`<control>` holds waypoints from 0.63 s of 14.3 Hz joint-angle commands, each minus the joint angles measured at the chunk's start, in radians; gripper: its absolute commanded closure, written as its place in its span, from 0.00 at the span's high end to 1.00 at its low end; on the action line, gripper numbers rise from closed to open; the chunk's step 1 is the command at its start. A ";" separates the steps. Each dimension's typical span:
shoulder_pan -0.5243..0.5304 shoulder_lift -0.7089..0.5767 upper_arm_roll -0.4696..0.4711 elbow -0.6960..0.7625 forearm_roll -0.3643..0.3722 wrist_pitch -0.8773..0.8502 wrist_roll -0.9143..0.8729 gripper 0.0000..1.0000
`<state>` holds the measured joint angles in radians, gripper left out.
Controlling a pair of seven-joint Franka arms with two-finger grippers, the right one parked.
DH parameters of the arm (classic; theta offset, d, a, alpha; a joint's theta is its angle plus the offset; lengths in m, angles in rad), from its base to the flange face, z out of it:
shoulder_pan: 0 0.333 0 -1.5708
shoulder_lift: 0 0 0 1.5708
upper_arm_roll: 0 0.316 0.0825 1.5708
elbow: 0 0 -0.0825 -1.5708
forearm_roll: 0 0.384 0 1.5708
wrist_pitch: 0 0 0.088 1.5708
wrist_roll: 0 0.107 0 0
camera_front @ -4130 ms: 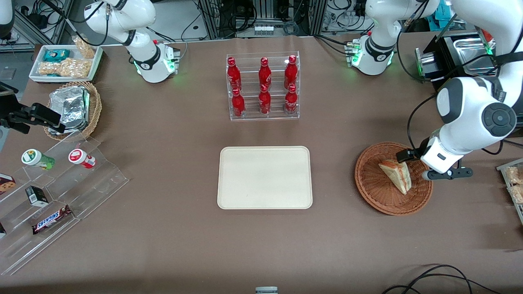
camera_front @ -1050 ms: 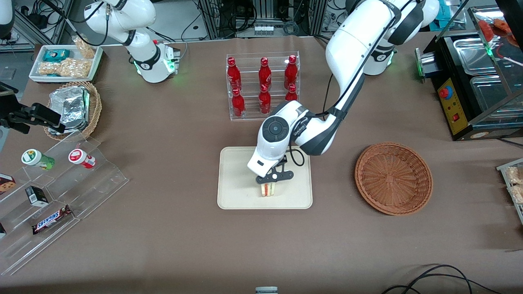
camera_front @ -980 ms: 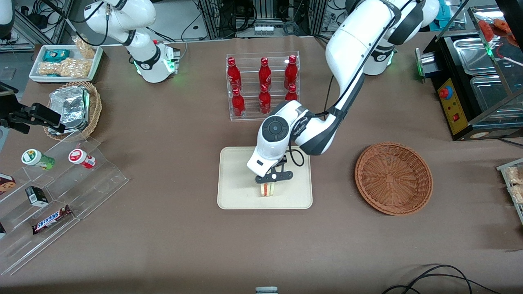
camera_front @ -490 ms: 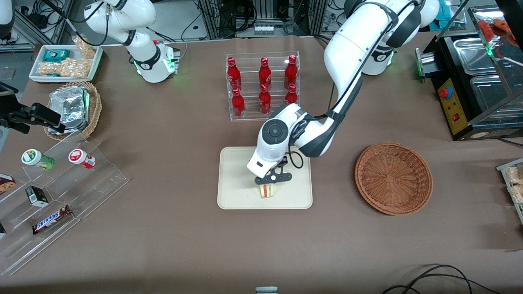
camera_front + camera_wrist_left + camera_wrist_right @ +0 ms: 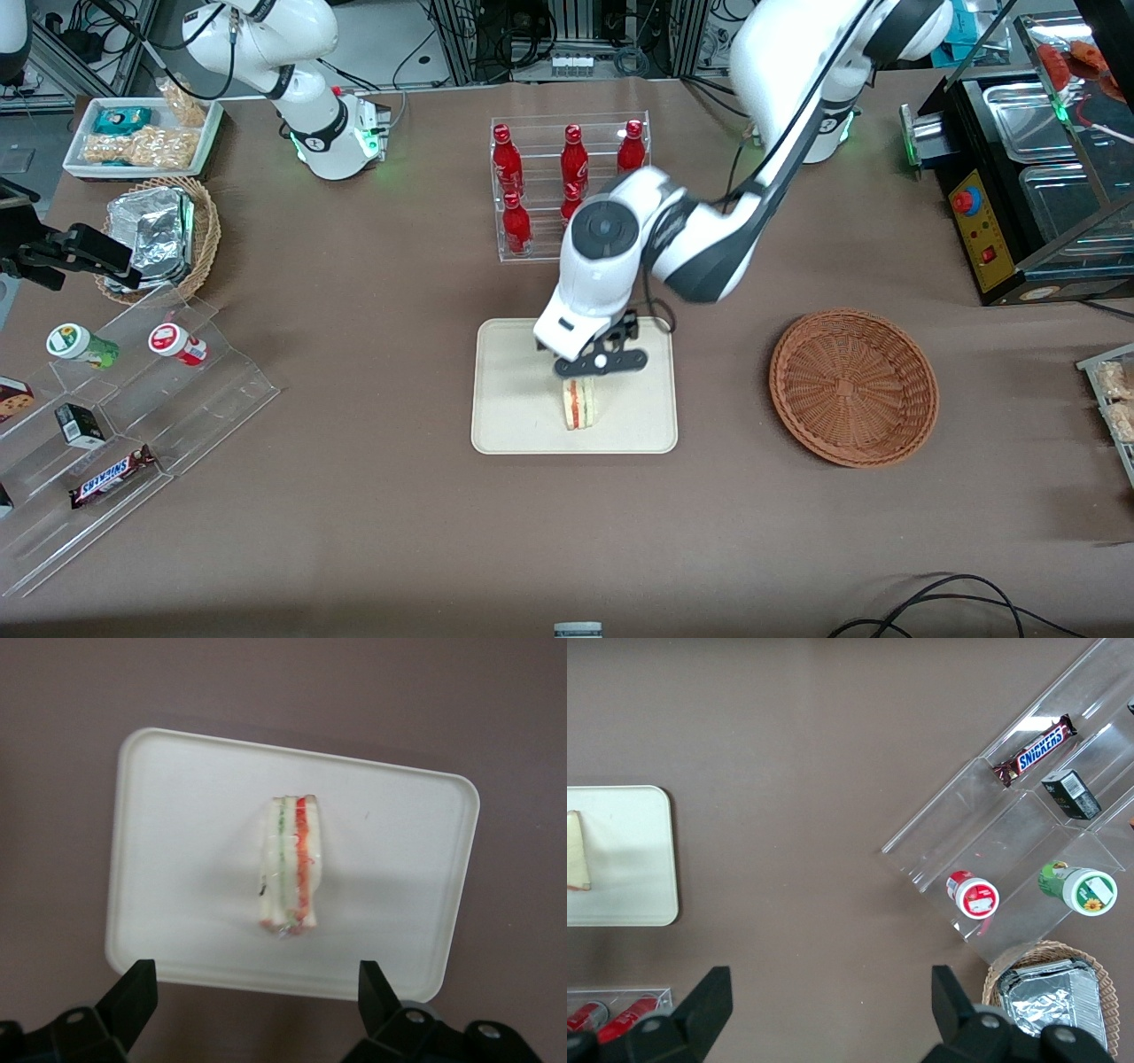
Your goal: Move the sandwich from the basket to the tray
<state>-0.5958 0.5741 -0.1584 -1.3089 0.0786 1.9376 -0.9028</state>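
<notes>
The sandwich (image 5: 580,403) stands on its edge on the cream tray (image 5: 514,390), in the middle of the tray. Its red and green filling stripes show in the left wrist view, sandwich (image 5: 290,864) on tray (image 5: 177,815). My left gripper (image 5: 596,364) hangs above the tray, well above the sandwich and apart from it. The gripper (image 5: 254,981) is open, its black fingers (image 5: 135,983) spread wide with nothing between them. The reddish-brown basket (image 5: 853,386) sits empty toward the working arm's end of the table.
A clear rack of red bottles (image 5: 571,190) stands farther from the front camera than the tray, partly covered by my arm. Toward the parked arm's end are a stepped acrylic shelf (image 5: 133,390), a tan basket of foil packets (image 5: 164,235) and a white snack tray (image 5: 142,137).
The gripper has let go of the sandwich and risen above the tray. The sandwich stays standing on the tray where it was set.
</notes>
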 commanded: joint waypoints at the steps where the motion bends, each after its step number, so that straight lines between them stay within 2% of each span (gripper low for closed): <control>1: 0.022 -0.095 0.060 -0.039 0.009 -0.090 -0.062 1.00; 3: 0.051 -0.123 0.068 -0.075 0.013 -0.152 -0.064 1.00; 5: 0.135 -0.210 0.069 -0.171 0.010 -0.154 -0.058 1.00; 9: 0.283 -0.420 0.069 -0.380 -0.003 -0.186 0.230 1.00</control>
<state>-0.3767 0.3168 -0.0791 -1.5291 0.0811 1.7674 -0.7783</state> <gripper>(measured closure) 0.000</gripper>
